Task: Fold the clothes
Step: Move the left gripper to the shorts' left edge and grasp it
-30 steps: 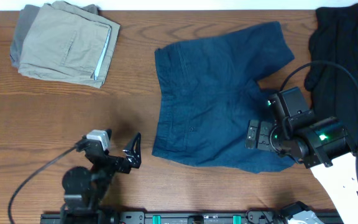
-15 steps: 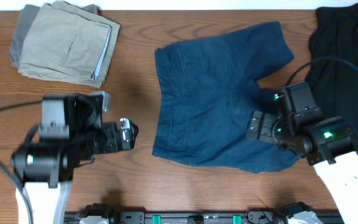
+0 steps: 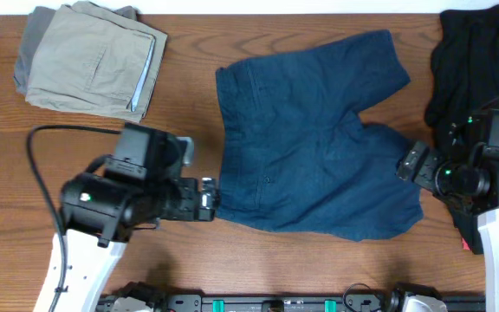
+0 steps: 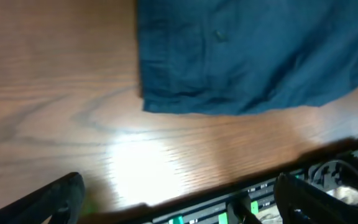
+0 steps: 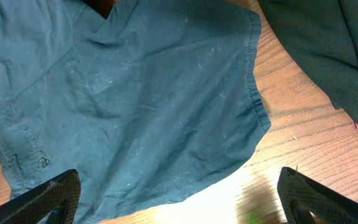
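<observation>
Overhead: navy shorts (image 3: 310, 139) flanked by left gripper (image 3: 208, 201) and right gripper (image 3: 410, 163), fingers spread, empty. Approach judged; edges to be pinched next.

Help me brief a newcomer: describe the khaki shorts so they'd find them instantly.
On the wooden table, look to the far left corner. The khaki shorts lie there, tan and folded; the navy shorts are spread flat mid-table, the black garment at right.

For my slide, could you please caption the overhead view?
Left gripper and right gripper flank spread navy shorts; khaki shorts folded.
</observation>
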